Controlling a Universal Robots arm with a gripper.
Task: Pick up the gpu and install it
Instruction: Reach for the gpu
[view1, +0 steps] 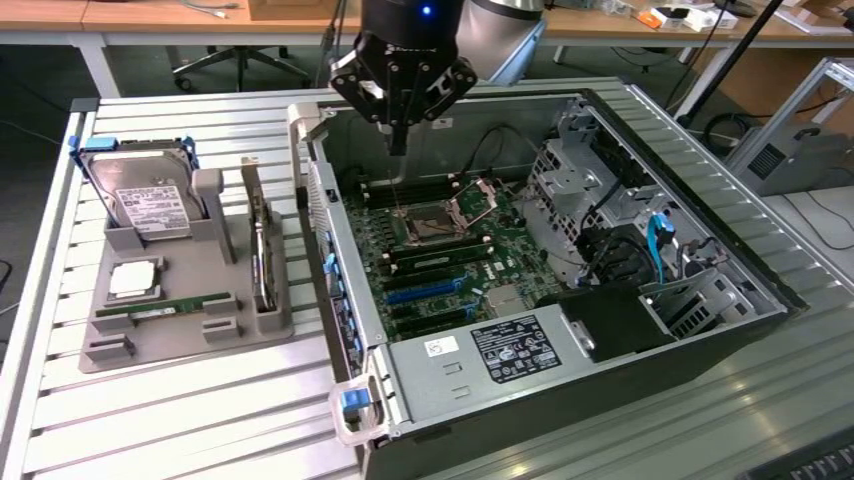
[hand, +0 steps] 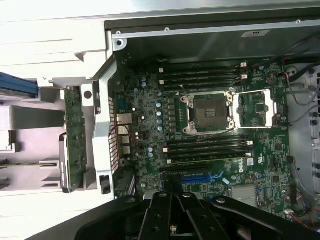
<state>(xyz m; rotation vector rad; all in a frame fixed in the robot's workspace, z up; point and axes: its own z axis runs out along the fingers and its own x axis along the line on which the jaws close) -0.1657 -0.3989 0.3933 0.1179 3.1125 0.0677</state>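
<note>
I see the gripper (view1: 396, 140) pressed together above the case (view1: 310, 180), with the gpu (view1: 267, 270) upright just beside the case.

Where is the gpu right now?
In the exterior view's left half, the gpu stands on edge in the grey holder, between the hard drive and the open computer case.

From my seat far away, I count one robot gripper (view1: 396, 148) and one open computer case (view1: 601, 410). In the case I count one green motherboard (view1: 467, 262), one chip socket (view1: 433, 226) and one grey power box (view1: 494, 355). I count one grey holder (view1: 174, 345), and in it one gpu (view1: 263, 255), one hard drive (view1: 147, 205), one thin RAM stick (view1: 167, 309) and one small silver chip (view1: 134, 281).
</note>
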